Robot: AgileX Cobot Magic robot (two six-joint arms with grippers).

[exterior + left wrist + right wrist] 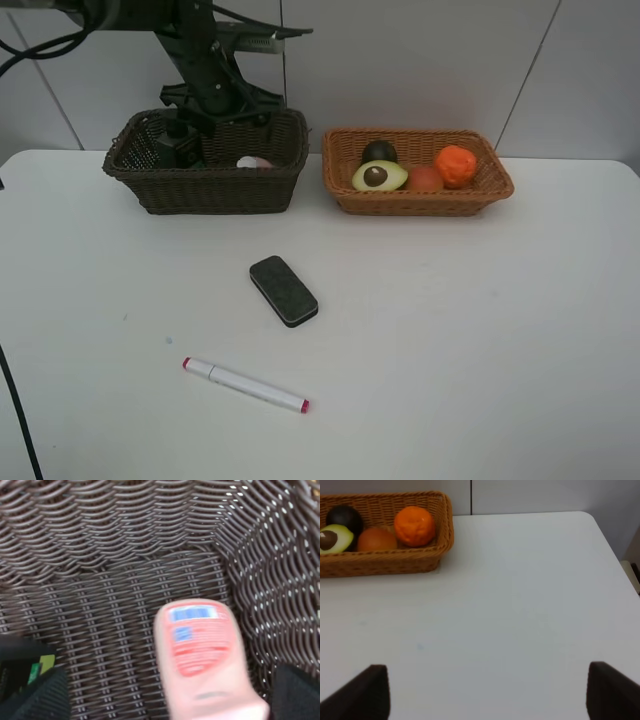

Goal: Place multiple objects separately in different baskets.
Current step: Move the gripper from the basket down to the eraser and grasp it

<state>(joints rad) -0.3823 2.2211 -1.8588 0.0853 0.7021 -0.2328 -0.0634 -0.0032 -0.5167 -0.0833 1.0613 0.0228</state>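
Clock read from the high camera, twelve at the far wall

My left gripper (160, 699) is down inside the dark brown basket (205, 190), which sits at eleven o'clock on the table (480, 330). My fingers (35, 700) are spread wide and pinch nothing. The small pink bottle (200, 655) lies on the woven floor below them, label up. One finger is clearly apart from it, the other also clear, well above it. Seen from above, the bottle is in the three o'clock half of the basket. The dark green pump bottle (22, 652) is in the same basket, at nine o'clock of the pink one.

My right gripper (487, 692) hangs over bare table, fingers spread wide, nothing between them.

The light orange-tan basket (420, 205) is at one o'clock, near the dark one but not touching. It holds the halved avocado (379, 177), cut face up, with the dark mangosteen (379, 151) at its twelve, the peach (425, 178) at its three, and the orange (455, 165) at two o'clock of the peach.

The black eraser (283, 290) lies flat near the table's centre, outside both baskets, long axis running eleven to five. The white marker (245, 385) lies at seven o'clock of the eraser, apart from it, with a red tip at each end
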